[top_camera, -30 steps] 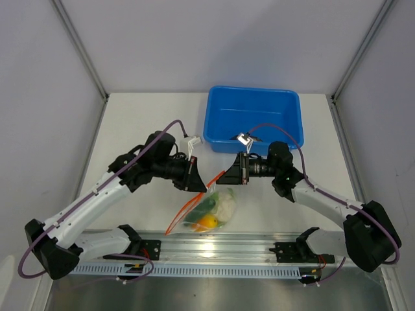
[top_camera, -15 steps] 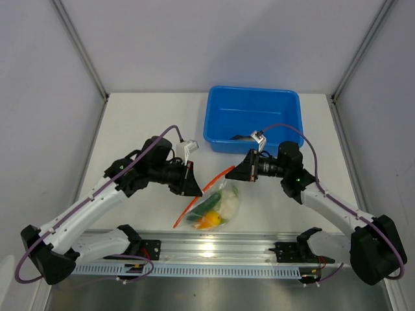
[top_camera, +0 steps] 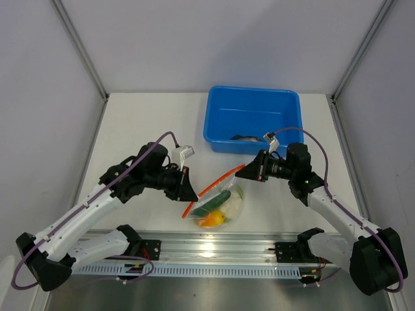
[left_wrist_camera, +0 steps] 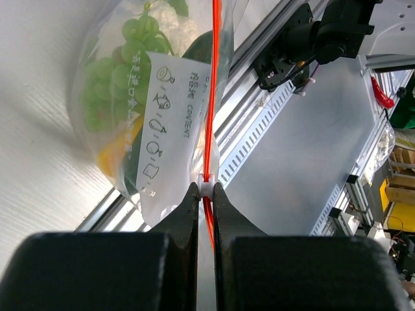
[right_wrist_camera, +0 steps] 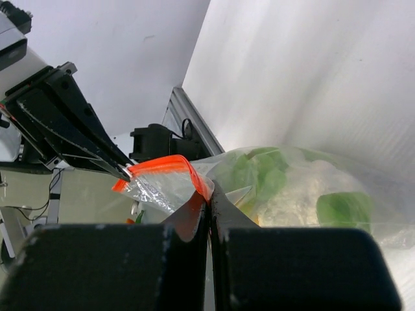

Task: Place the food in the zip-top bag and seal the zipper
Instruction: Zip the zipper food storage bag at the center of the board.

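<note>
Pulled the left end effector [top_camera: 193, 196] back toward its base and the right end effector [top_camera: 239, 173] outward over the last second, stretching the zipper [top_camera: 217, 182] straighter between them.

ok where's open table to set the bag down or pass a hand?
Best patch: far-left table, bordered by the left wall, back wall and blue bin. A smaller one sits between the bag, the right arm and the rail. Crowded: centre front, where the left hand and right hand pinch the zipper.
</note>
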Motion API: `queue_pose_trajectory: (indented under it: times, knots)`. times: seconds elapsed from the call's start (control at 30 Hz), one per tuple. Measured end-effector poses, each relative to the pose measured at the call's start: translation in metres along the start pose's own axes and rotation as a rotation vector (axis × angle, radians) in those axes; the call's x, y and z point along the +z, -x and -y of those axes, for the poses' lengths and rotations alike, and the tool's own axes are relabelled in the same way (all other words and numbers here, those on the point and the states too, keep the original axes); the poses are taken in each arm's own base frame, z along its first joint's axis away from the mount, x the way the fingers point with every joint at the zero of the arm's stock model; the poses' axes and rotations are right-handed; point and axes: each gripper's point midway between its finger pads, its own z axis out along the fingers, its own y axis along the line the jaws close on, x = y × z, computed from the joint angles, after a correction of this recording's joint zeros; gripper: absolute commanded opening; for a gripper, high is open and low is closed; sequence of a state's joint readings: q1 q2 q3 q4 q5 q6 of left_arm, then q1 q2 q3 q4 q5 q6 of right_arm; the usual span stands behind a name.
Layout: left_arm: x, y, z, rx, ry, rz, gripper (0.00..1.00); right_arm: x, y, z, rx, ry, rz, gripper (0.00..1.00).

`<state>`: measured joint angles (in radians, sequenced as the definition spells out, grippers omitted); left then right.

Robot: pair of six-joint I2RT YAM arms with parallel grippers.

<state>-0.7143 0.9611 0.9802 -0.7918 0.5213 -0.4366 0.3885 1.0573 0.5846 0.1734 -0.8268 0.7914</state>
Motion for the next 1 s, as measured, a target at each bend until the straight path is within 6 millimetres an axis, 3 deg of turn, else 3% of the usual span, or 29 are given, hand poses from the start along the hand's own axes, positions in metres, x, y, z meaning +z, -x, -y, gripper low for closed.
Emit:
queue_pose_trajectory:
  times: [0.3,0.87,0.97,1.0]
  knots:
    - [-0.007,-0.011,-0.003,0.0,0.017,0.007,0.01,-0.013,0.008,0.013,0.017,-0.055,0.045,0.0]
    - [-0.021,-0.037,-0.01,-0.024,0.044,-0.002,0.01,-0.015,0.006,0.021,0.033,-0.084,0.042,0.0]
    - [-0.021,-0.038,-0.011,-0.03,0.045,-0.004,0.12,-0.015,0.006,0.021,0.03,-0.085,0.041,0.0]
    - [-0.021,-0.037,-0.011,-0.03,0.045,-0.005,0.27,-0.015,0.006,0.021,0.028,-0.085,0.04,0.0]
